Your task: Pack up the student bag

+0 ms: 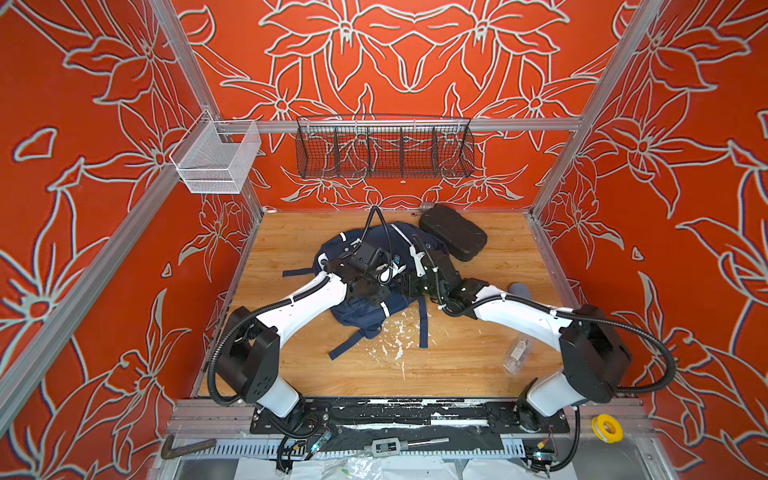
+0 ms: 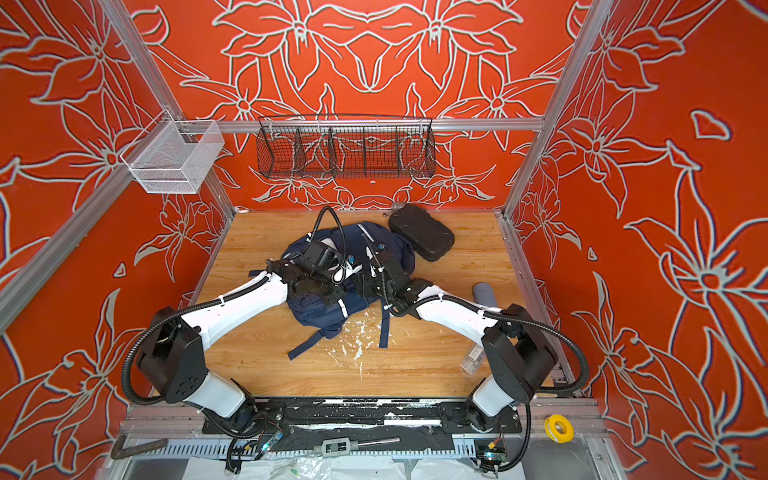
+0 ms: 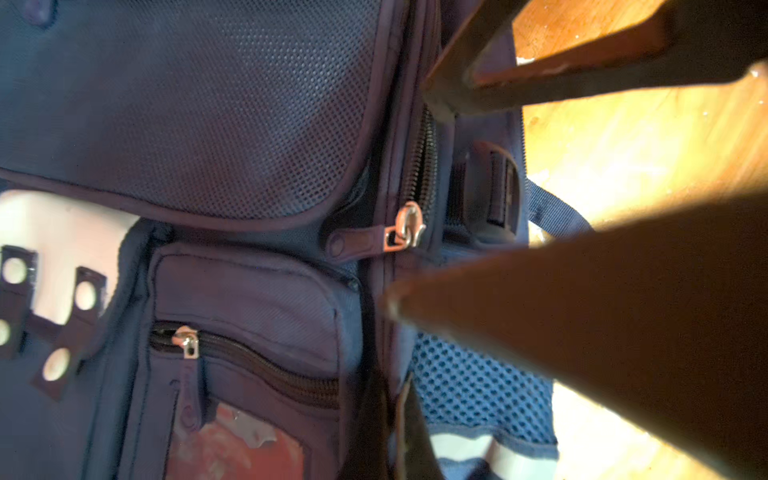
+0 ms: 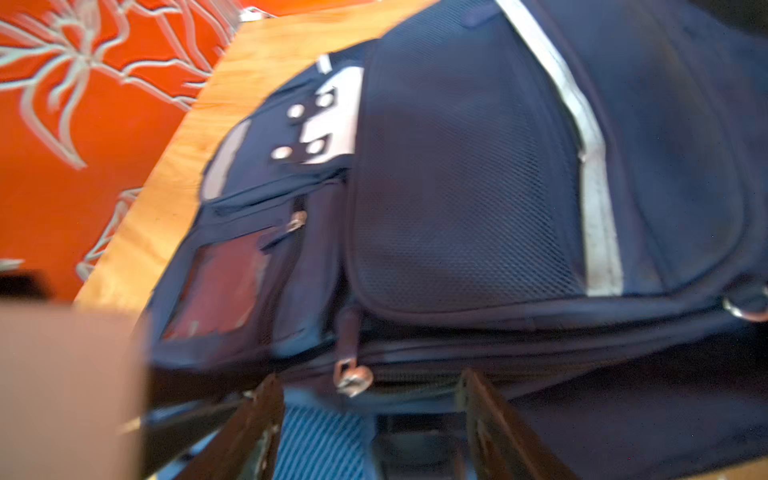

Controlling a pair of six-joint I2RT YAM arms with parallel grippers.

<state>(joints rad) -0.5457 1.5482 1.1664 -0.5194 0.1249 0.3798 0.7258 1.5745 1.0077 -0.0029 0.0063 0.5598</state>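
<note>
The student bag (image 1: 365, 309) (image 2: 320, 309), a navy backpack, lies in the middle of the wooden table in both top views, straps trailing toward the front. My left gripper (image 1: 395, 267) (image 3: 392, 419) is shut, pinching the bag's side seam beside the blue mesh (image 3: 478, 395). My right gripper (image 1: 417, 266) (image 4: 374, 415) is open at the same side. Its fingers (image 4: 257, 415) straddle the main zipper's metal slider (image 4: 353, 380) (image 3: 409, 226) without touching it. The white patch with dark tabs (image 4: 328, 120) and the reflective stripe (image 4: 594, 187) face up.
A black oval hard case (image 1: 453, 232) lies behind the bag on the right. A grey cylinder (image 1: 521, 289) and a clear plastic container (image 1: 517, 355) sit near the right arm. A black wire basket (image 1: 384, 149) hangs on the back rail and a white mesh basket (image 1: 216, 160) on the left rail.
</note>
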